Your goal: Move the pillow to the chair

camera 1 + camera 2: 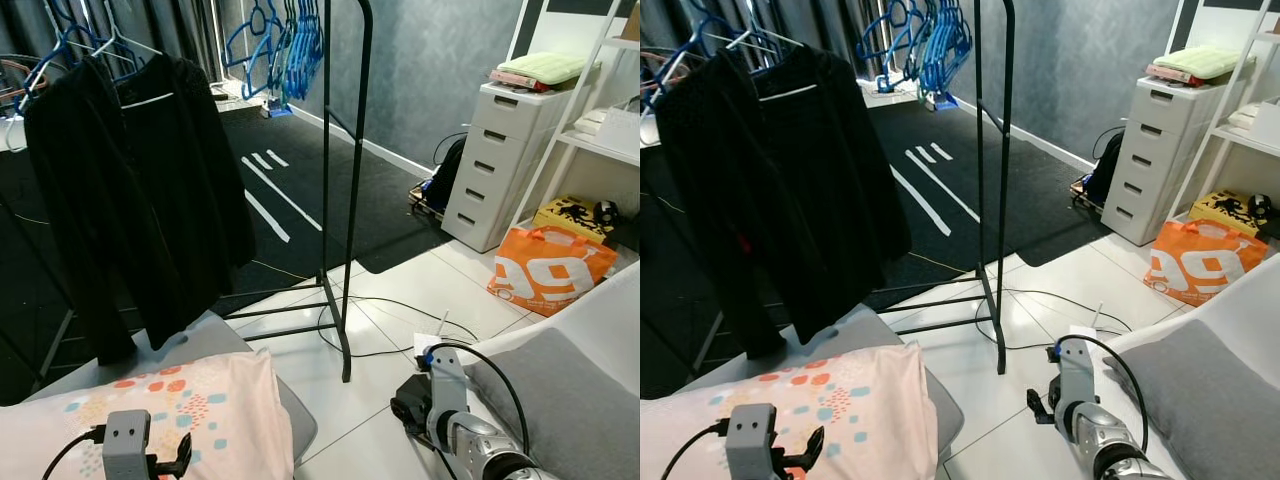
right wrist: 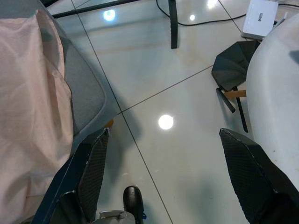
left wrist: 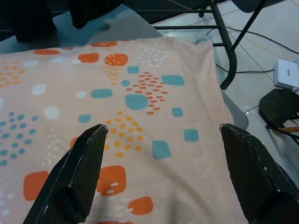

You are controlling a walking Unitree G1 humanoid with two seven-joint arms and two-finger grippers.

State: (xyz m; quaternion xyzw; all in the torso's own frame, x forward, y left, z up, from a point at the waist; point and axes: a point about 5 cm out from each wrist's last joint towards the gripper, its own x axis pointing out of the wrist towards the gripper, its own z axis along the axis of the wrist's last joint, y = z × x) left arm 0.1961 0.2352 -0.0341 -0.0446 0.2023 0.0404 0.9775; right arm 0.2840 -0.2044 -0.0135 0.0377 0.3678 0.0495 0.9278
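The pillow (image 1: 190, 410), peach with orange and teal spots, lies on a grey chair seat (image 1: 205, 338) at the lower left. My left gripper (image 3: 162, 127) hovers just above the pillow's patterned top, open, with both black fingers (image 3: 79, 172) spread wide and nothing between them. My right gripper (image 2: 163, 133) hangs open over the white tiled floor to the right of the chair, and holds nothing. The pillow's edge (image 2: 32, 93) and the seat's rim (image 2: 86, 88) appear beside it in the right wrist view.
A black clothes rack (image 1: 345, 200) with dark garments (image 1: 130, 180) stands right behind the chair. Cables and a white box (image 1: 432, 345) lie on the floor. A grey cushion (image 1: 560, 390) sits at the right, with an orange bag (image 1: 550, 270) and white drawers (image 1: 500, 160) beyond.
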